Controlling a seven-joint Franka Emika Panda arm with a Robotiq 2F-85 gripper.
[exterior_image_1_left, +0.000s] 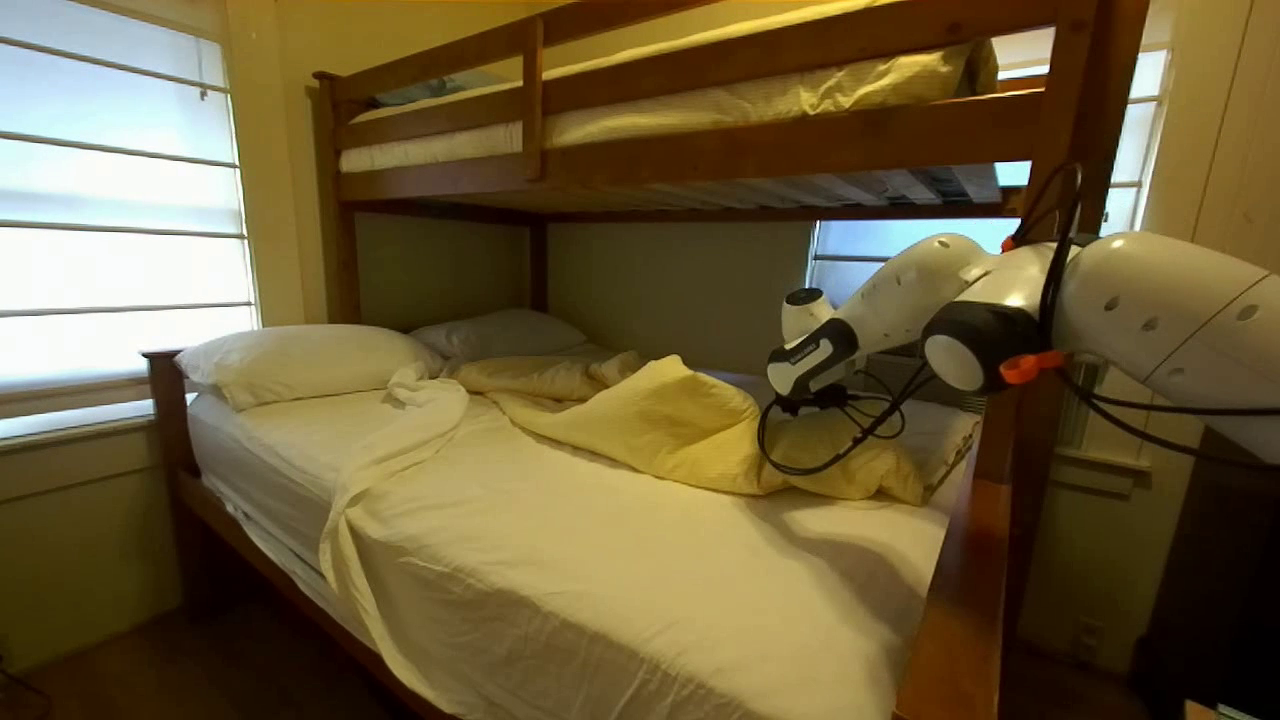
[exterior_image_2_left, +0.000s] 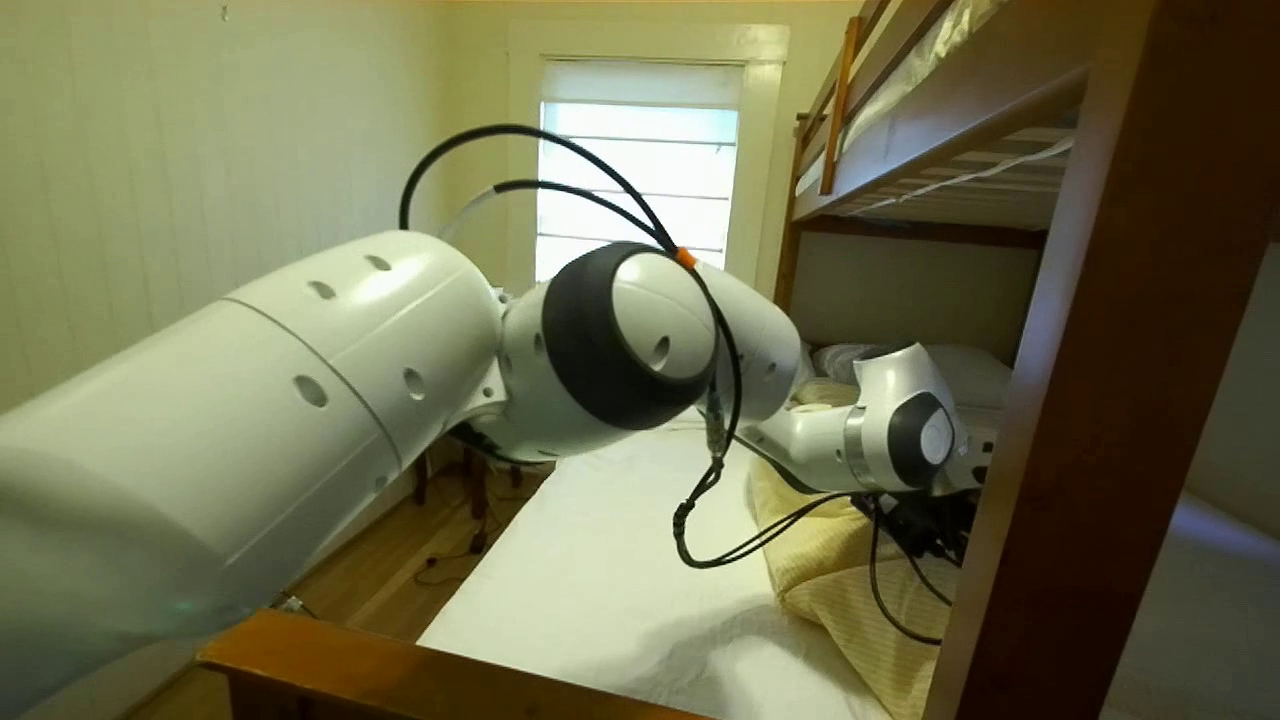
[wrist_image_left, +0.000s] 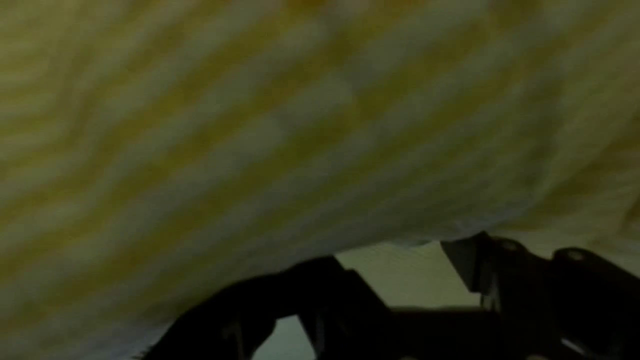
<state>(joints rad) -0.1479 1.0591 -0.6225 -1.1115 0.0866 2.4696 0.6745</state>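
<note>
A crumpled yellow striped blanket (exterior_image_1_left: 680, 430) lies on the lower bed (exterior_image_1_left: 560, 560), bunched along its wall side and spreading from near the pillows to the foot end. The robot arm (exterior_image_1_left: 905, 290) extends over the foot end of the lower bed, its last links low above the blanket there. In the wrist view the claw (wrist_image_left: 395, 260) is released: its dark fingers (wrist_image_left: 320, 280) stand apart, and a pale surface shows through the gap. Striped cloth, blurred and close, fills most of that view, its edge running right along the fingers; whether they touch it I cannot tell. In an exterior view a wooden post (exterior_image_2_left: 1090, 400) at the foot end of the lower bed partly hides that end of the arm. Black cable (exterior_image_2_left: 681, 520) hangs in loops above the foot half of the lower bed.

At the head end of the lower bed lie a white pillow (exterior_image_1_left: 310, 365) on the side away from the wall and a second pillow (exterior_image_1_left: 510, 335) nearer the wall. A white top sheet (exterior_image_1_left: 400, 440) lies in a twisted strip on the lower bed's open side, hanging over the edge. The upper bunk (exterior_image_1_left: 430, 182) stands over the lower bed in both exterior views. Beyond the head end is a window (exterior_image_1_left: 120, 260); a wooden floor (exterior_image_2_left: 370, 570) shows beside the lower bed.
</note>
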